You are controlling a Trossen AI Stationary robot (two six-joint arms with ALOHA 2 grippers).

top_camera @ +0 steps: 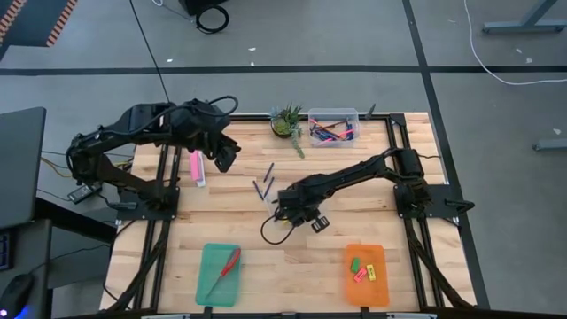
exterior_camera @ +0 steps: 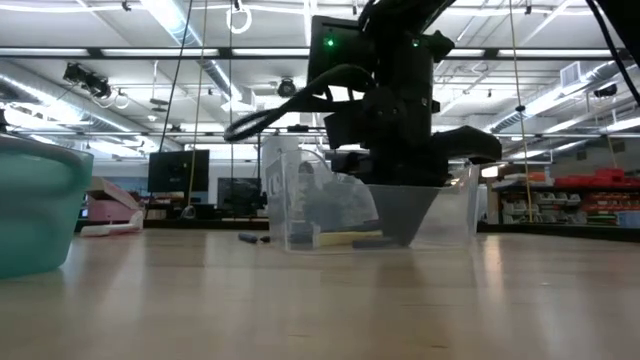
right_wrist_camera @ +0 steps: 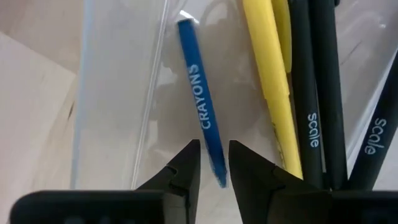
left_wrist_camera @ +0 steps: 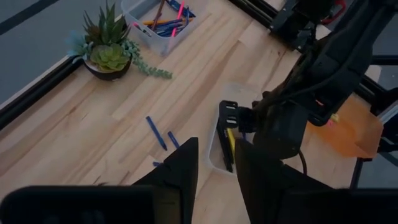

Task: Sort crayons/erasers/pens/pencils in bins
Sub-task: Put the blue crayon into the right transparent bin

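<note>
My right gripper point(right_wrist_camera: 214, 146) points straight down into a clear bin point(left_wrist_camera: 214, 149) at mid table. In the bin lie black pencils point(right_wrist_camera: 314, 93), yellow pencils point(right_wrist_camera: 267, 81) and a blue stick marked CRAYONS point(right_wrist_camera: 200, 93). The gripper's fingers are a little apart, and the blue stick's near end point(right_wrist_camera: 217, 177) lies between them. My left gripper point(left_wrist_camera: 216, 149) hangs high over the far left of the table point(top_camera: 226, 158), open with nothing between its fingers. Three more blue sticks point(left_wrist_camera: 155, 132) lie flat on the wood next to the bin. My right gripper's fingers come from above and stand on either side of the blue stick's near end point(right_wrist_camera: 217, 177), across the stick. The stick lies inside the bin beside the yellow pencil. Whether the fingers touch it, I cannot tell.
A second clear bin point(top_camera: 333, 127) of coloured sticks and a potted plant point(top_camera: 288, 122) stand at the far edge. A pink box point(top_camera: 198, 167) lies under the left arm. Near the front are a teal tray point(top_camera: 219, 273) with red scissors and an orange tray point(top_camera: 365, 275) with erasers.
</note>
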